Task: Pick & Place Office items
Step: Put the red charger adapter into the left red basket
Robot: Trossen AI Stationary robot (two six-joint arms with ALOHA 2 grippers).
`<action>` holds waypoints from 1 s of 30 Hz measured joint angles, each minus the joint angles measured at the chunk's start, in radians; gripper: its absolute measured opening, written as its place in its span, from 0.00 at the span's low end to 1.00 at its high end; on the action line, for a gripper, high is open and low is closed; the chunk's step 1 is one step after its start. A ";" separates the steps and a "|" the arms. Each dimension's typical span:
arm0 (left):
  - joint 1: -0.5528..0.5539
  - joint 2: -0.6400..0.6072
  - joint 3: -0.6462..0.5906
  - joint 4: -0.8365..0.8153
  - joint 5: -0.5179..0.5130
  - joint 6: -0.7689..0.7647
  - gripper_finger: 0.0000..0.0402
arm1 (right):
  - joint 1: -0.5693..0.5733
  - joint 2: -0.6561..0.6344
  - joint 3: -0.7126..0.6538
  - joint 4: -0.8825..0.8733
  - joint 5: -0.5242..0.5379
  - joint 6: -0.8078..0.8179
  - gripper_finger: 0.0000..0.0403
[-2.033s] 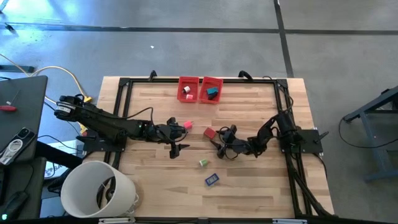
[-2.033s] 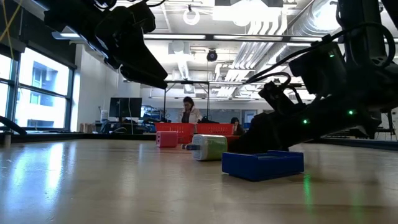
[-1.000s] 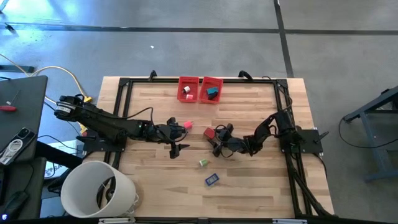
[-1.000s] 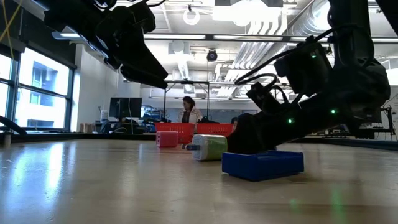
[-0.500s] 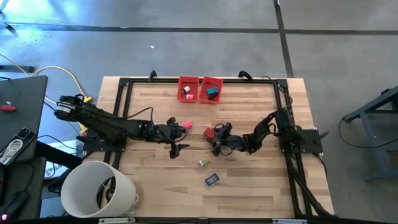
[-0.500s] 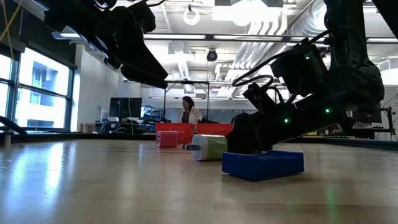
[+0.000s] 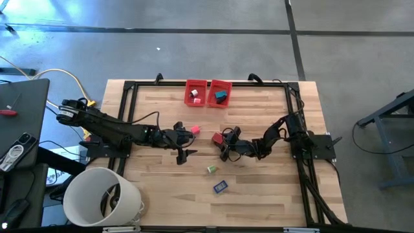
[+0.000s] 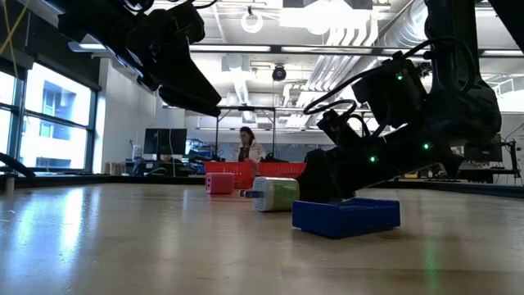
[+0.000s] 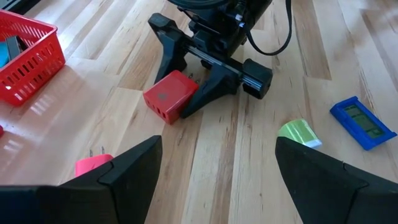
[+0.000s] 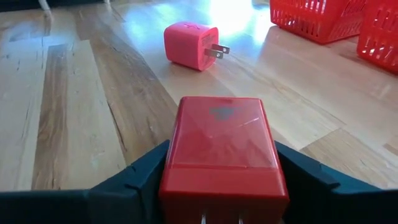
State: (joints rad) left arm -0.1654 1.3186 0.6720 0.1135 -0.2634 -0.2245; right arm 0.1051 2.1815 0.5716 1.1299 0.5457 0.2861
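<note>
The office items are small blocks on the wooden table. A red block [image 7: 217, 138] lies flat between the open fingers of my right gripper [image 7: 222, 144], which sits low on the table; the right wrist view shows the red block [image 10: 222, 149] with its prongs toward the camera. A pink plug block [image 7: 195, 130], a green piece [image 7: 211, 169] and a blue piece [image 7: 220, 187] lie loose. My left gripper [image 7: 185, 144] hovers open above the table, just left of the pink block. My right gripper [image 9: 177, 68] has the red block [image 9: 169, 96] between its open fingers, which come in level from the table's right. Whether either finger touches the block's sides, I cannot tell. The block rests flat on the table.
Two red bins [image 7: 196, 92] [image 7: 220, 92] stand side by side at the far edge, with small pieces inside. A big white bucket [image 7: 103, 197] sits off the near left corner. Black frame rails run along the table's sides. A person sits in the room far behind [image 8: 248, 143].
My right gripper has slid low along the table toward its left and slightly toward the far edge, closing in on the red block until its fingers stand on either side of it. The block has stayed where it was.
</note>
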 joint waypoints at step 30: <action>0.000 0.000 0.000 0.008 0.001 0.000 0.75 | 0.023 -0.093 0.001 -0.139 -0.041 -0.062 0.50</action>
State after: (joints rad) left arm -0.1654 1.3186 0.6720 0.1215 -0.2626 -0.2245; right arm 0.1280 2.0883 0.5724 0.9912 0.5050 0.2237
